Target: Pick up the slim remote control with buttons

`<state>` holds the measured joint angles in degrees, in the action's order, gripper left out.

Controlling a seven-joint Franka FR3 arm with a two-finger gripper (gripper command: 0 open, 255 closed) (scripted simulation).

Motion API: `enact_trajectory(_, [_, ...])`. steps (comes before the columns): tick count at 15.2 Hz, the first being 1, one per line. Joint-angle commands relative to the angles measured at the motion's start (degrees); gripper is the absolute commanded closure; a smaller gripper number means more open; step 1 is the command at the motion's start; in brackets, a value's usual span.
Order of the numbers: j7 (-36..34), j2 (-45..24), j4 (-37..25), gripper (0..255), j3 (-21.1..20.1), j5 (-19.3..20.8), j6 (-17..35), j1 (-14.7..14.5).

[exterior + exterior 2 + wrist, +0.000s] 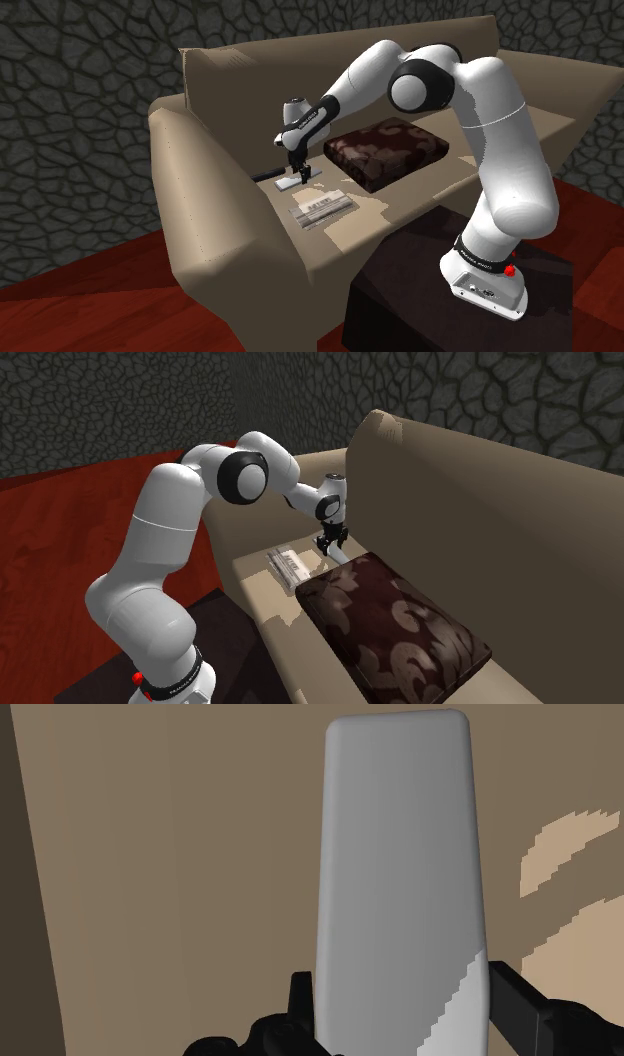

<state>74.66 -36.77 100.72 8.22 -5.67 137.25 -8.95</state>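
The slim remote (398, 874) is drawn as a plain grey slab with rounded corners, and no buttons show on it. It lies flat on the tan sofa seat (180, 854). My black gripper (405, 999) is shut on the remote's near end, one finger against each long side. In the shoulder view the gripper (296, 174) points straight down onto the pale remote (286, 185) at the seat's left end, near the armrest. The second exterior view shows the gripper (331, 542) low over the seat, beside the cushion's corner.
A dark slim object (265, 174) lies just left of the remote. A pale flat book-like item (322, 206) sits nearer the seat's front edge. A dark patterned cushion (385, 150) covers the seat's middle. The sofa's armrest (190, 170) and backrest (240, 90) stand close by.
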Motion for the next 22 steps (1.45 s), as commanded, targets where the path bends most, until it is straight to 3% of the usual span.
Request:
enact_trajectory(1, [0.0, 0.0, 0.0, 255, 0.0, 0.0, 0.0, 0.0])
enact_trajectory(22, [-0.7, 7.4, -0.8, 255, 0.9, 1.3, -8.2, -0.7])
